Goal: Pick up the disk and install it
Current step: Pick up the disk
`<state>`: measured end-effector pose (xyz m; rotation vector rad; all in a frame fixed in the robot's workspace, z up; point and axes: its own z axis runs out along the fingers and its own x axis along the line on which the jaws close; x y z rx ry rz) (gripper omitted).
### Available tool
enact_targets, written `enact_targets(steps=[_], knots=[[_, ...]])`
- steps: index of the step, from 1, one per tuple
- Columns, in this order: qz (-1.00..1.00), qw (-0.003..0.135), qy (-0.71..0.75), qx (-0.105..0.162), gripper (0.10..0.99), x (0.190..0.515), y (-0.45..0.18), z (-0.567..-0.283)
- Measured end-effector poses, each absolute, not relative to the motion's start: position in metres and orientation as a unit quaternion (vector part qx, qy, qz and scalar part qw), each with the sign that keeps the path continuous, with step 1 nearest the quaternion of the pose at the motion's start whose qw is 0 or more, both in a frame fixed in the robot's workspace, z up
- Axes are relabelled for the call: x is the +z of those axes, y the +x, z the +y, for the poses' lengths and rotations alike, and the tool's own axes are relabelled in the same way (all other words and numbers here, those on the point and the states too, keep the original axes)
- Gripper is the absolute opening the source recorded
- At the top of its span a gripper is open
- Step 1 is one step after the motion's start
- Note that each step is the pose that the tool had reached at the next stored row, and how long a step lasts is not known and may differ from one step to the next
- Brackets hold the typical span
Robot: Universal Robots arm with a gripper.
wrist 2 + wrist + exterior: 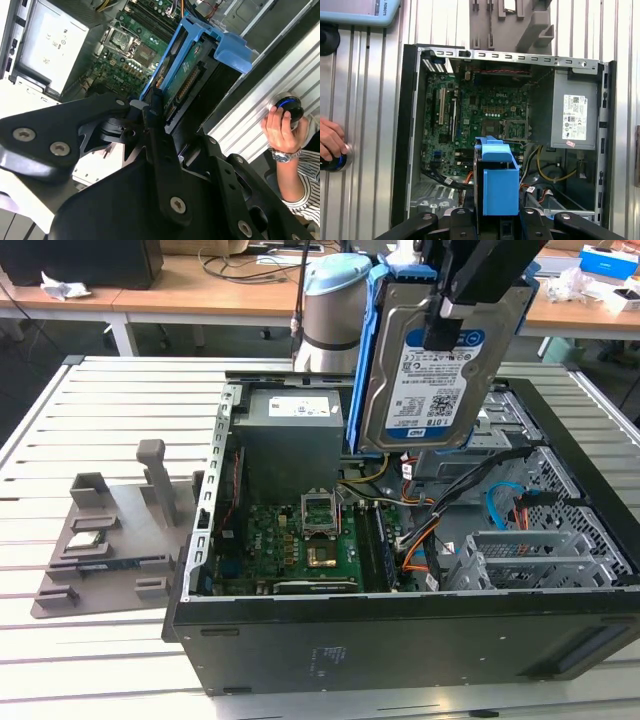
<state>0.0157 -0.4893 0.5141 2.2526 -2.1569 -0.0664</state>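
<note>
The disk (425, 365), a silver hard drive with a white-and-blue label in a bright blue frame, hangs on edge above the open computer case (400, 640). My gripper (445, 325) is shut on it from above, one black finger lying across its label. In the second wrist view the disk (185, 75) shows its green circuit side, clamped between my fingers (152, 107). In the first wrist view the disk's blue frame (497, 185) stands between the black arms of my gripper (492, 222), over the case's cable area.
Inside the case lie the motherboard (300, 540), a grey power supply (290, 430) and a grey metal cage (540, 555) at the exterior view's right. A grey fixture (110, 530) holding a small chip (85, 537) stands beside the case. A person's hand (280, 130) rests on a round button.
</note>
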Motion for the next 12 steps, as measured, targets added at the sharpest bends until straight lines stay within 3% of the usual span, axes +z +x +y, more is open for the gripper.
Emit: enact_targets(steps=[12], knots=[[-0.691,0.011,0.722,-0.021,0.361,0.512,0.016,-0.511]])
